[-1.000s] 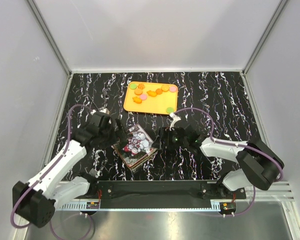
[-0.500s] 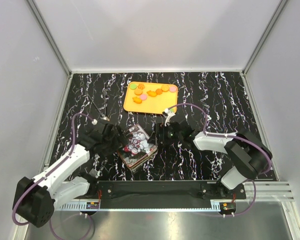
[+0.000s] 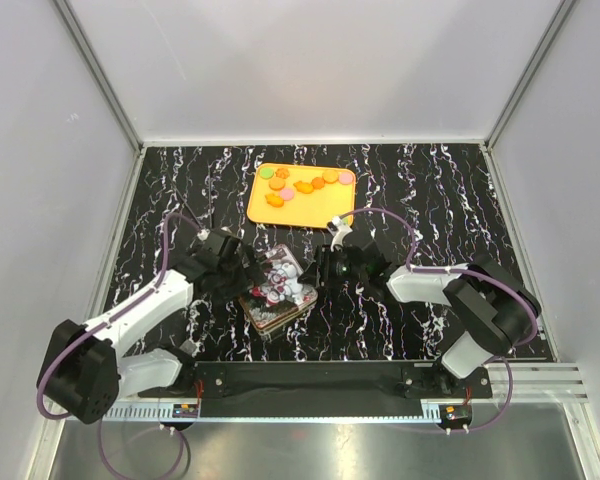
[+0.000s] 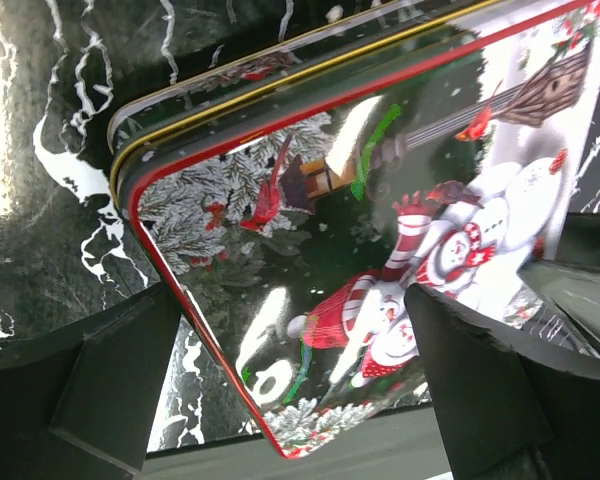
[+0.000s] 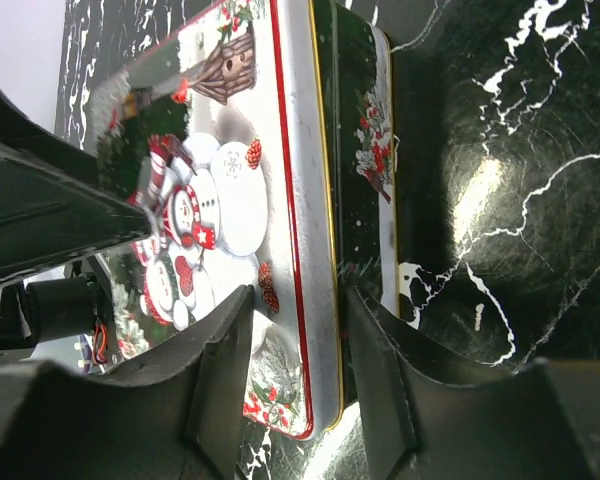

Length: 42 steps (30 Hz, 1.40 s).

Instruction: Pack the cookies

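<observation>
The cookies lie on an orange tray at the back centre: small orange, pink and green pieces. Nearer me stands a Christmas tin with a snowman lid. My right gripper is partly closed around the lid's right rim, one finger on top and one against the edge beside the green base. My left gripper is wide open, and the lid's left corner lies between its fingers without touching them. In the top view the left gripper and the right gripper flank the tin.
The black marbled table is walled by grey panels at the back and on both sides. The orange tray sits just behind the tin. Both arms' purple cables arc above the table near the tin.
My right gripper has narrowed onto the lid's rim. My left arm has swung in towards the tin's left corner. The lid still sits squarely on the base.
</observation>
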{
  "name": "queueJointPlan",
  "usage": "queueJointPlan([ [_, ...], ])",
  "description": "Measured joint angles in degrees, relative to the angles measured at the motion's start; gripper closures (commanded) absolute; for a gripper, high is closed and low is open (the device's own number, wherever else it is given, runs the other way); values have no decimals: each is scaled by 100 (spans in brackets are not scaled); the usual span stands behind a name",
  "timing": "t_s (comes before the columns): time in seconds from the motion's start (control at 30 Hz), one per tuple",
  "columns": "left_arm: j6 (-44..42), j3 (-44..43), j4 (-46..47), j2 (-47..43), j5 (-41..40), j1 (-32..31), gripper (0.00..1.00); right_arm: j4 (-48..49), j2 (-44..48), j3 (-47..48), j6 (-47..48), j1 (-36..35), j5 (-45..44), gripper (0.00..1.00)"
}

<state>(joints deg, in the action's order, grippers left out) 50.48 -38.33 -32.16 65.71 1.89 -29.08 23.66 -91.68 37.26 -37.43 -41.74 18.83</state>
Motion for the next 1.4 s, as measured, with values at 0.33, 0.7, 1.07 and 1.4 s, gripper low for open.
queueJointPlan([
  [0.33, -468, -461, -341, 341, 24, -13, 1, 37, -22, -31, -96, 13, -28, 47],
  [0.7, -459, -304, -90, 529, 238, 214, 7, -289, -109, 105, -92, 13, -28, 49],
  [1.07, -323, -76, 614, 866, 879, 531, 12, -765, -136, 380, 24, 55, -107, 26],
  [1.4, -402, -55, 1047, 1010, 1156, 428, 13, -1937, -26, 1211, 560, 588, -181, 12],
])
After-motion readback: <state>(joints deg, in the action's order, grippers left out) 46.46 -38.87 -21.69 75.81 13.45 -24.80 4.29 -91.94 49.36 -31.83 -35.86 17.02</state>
